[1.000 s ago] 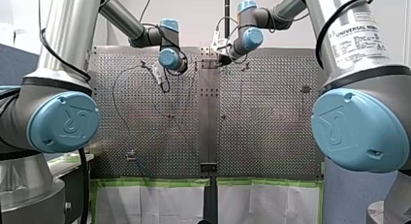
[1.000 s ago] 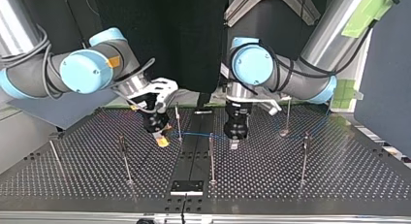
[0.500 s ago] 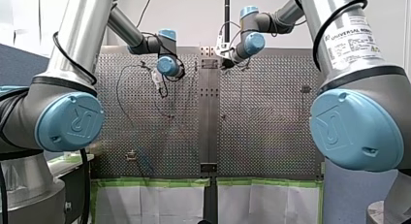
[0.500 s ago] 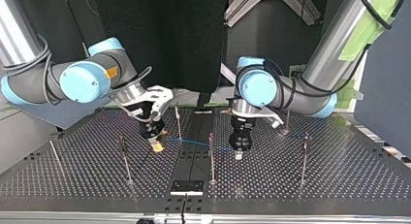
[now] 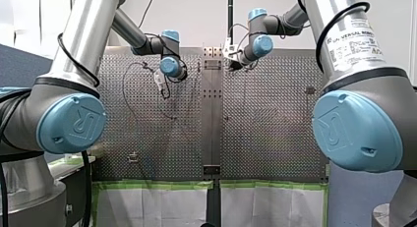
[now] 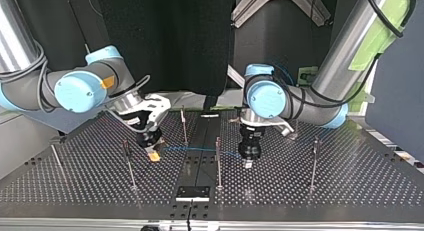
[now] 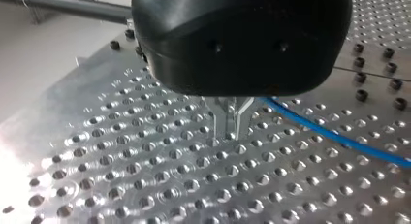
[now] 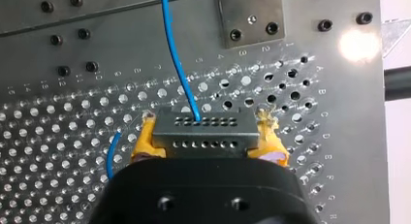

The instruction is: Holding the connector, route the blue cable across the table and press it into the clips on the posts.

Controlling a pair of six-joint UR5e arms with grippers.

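Top view, lower middle: near post (image 6: 218, 163) stands on the worktop (image 6: 350, 191). Its clip is too small to see. The blue cable (image 6: 200, 151) crosses the post mid-frame, strung low between both arms; can't tell if it's seated. Left of centre: right arm (image 6: 80, 91), right jaws clamped on the connector (image 8: 203, 132) between yellow pads (image 8: 143, 139). That pins the cable end so it can be pulled taut. Right of centre: left arm (image 6: 265, 98), left jaws look closed, tips just over the worktop. The cable runs right beside them, probably being guided; pinched or not, can't tell. Farther back: far post (image 6: 184, 126), no cable on it. Judgement: routing mid-way, pressing not done.
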